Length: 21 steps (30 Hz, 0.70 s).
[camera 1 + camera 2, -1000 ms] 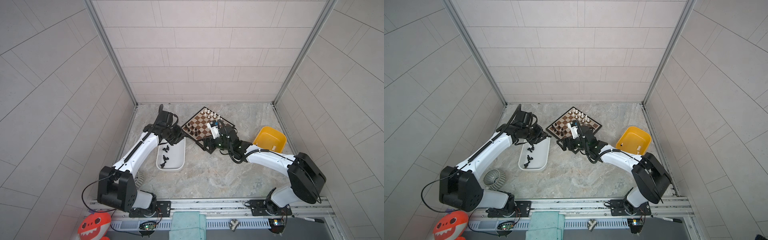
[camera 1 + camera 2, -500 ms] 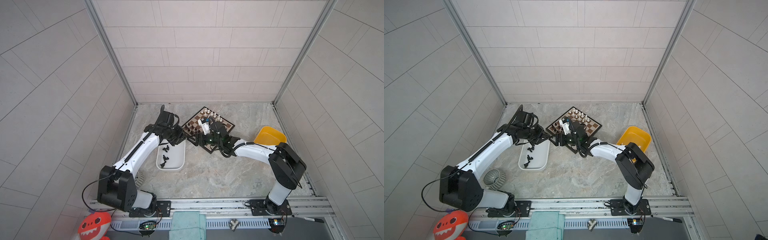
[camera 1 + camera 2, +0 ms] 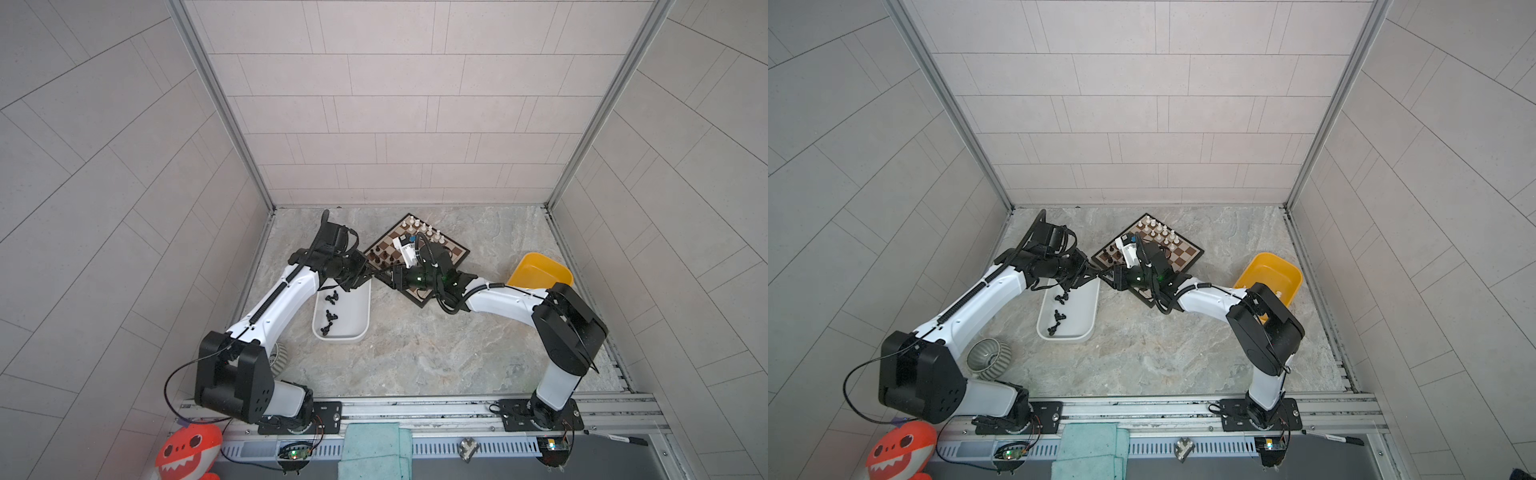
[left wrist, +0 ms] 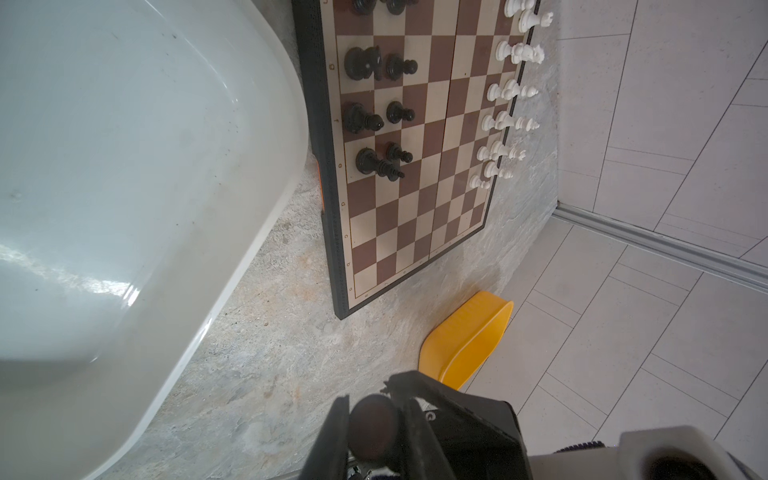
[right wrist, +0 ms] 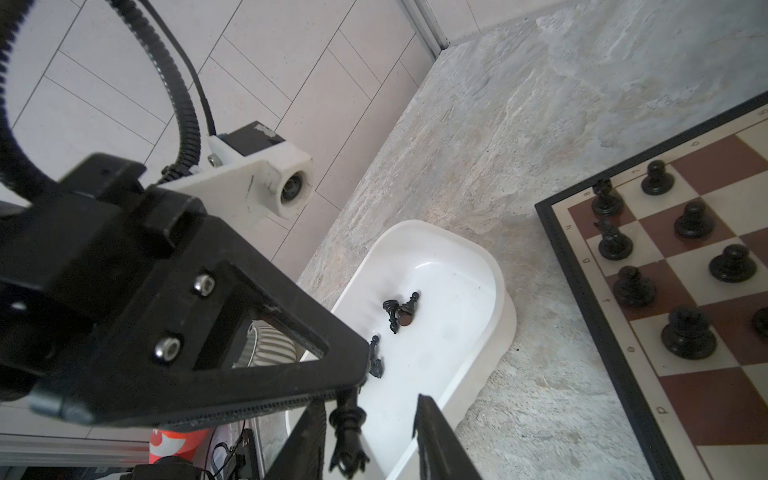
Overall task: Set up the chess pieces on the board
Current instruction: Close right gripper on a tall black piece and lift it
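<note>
Black piece [image 5: 348, 419], handover: my left end effector [image 3: 370, 277] clamps it; my right end effector [image 5: 370, 440], part-open, straddles it. Centre, then close.

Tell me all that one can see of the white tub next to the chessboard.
The white tub is a shallow oblong dish with rounded corners and a raised rim, glossy like plastic. It rests flat on the stone-patterned table, close beside the board but apart from it. Inside, a few black chess pieces lie tipped over on its floor. Its far end is hidden under the left arm.
</note>
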Tool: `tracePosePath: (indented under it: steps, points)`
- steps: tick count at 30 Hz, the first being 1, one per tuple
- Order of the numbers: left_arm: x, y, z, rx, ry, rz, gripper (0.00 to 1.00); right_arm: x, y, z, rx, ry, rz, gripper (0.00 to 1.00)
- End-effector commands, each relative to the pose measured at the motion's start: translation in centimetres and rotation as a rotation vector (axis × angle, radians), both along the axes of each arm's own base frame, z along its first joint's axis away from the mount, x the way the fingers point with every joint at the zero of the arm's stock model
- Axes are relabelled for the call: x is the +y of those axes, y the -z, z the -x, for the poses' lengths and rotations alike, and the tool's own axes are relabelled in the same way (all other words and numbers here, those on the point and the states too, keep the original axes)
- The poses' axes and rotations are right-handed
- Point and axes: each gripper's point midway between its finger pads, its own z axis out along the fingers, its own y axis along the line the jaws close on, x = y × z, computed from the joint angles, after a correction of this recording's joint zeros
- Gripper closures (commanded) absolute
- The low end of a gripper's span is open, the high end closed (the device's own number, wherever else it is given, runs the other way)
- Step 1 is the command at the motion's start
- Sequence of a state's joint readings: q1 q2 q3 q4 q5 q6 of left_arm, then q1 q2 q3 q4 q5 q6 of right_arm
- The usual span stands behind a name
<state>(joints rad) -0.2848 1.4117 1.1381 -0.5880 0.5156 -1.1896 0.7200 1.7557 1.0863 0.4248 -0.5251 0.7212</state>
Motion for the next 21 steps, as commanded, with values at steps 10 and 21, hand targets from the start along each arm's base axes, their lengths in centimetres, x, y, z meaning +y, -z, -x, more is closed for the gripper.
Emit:
tracePosePath:
  steps: [10,21]
  points:
    - [0.12,0.68,0.51,0.009,-0.008,-0.009,0.8,0.67,-1.56,0.12,-0.012,-0.014,-0.06,0.87]
    - [0.11,0.39,0.15,-0.014,-0.019,0.001,0.8,0.53,-1.34,0.34,0.017,-0.009,-0.062,0.76]
